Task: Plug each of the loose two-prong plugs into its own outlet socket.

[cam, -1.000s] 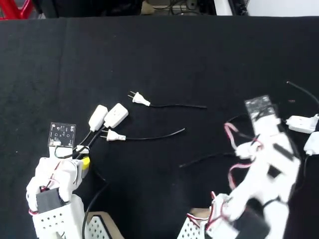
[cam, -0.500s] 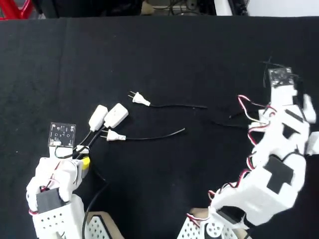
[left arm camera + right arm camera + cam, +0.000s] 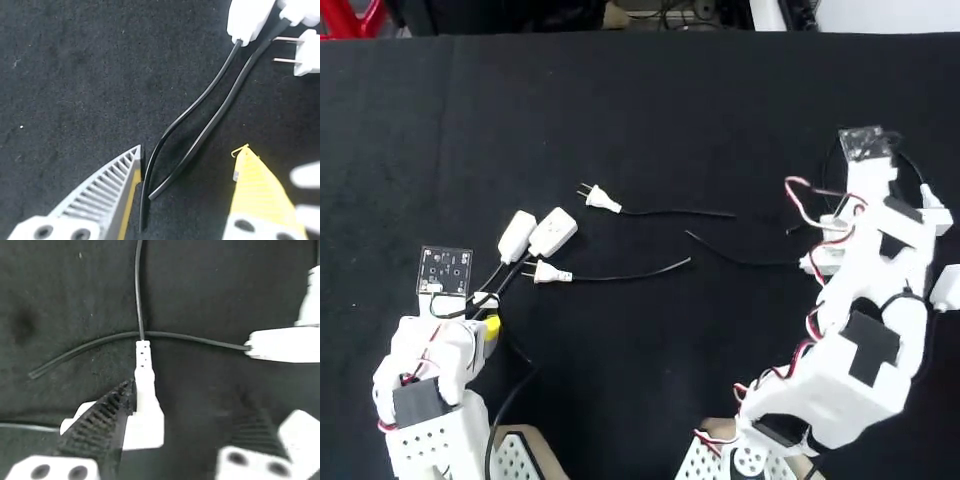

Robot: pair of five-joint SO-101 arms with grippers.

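- The right arm has swung from 4 o'clock up toward 2 o'clock on the table. It has dragged a loose black cord inward.
- The left arm at 7 o'clock has not shifted.
- The upper plug, lower plug and socket pair lie unchanged around 9 o'clock, unplugged.
- Right wrist view: the right gripper is spread, and a white connector rests against one finger, unpinched.
- Left wrist view: the left gripper is spread, straddling two black leads.
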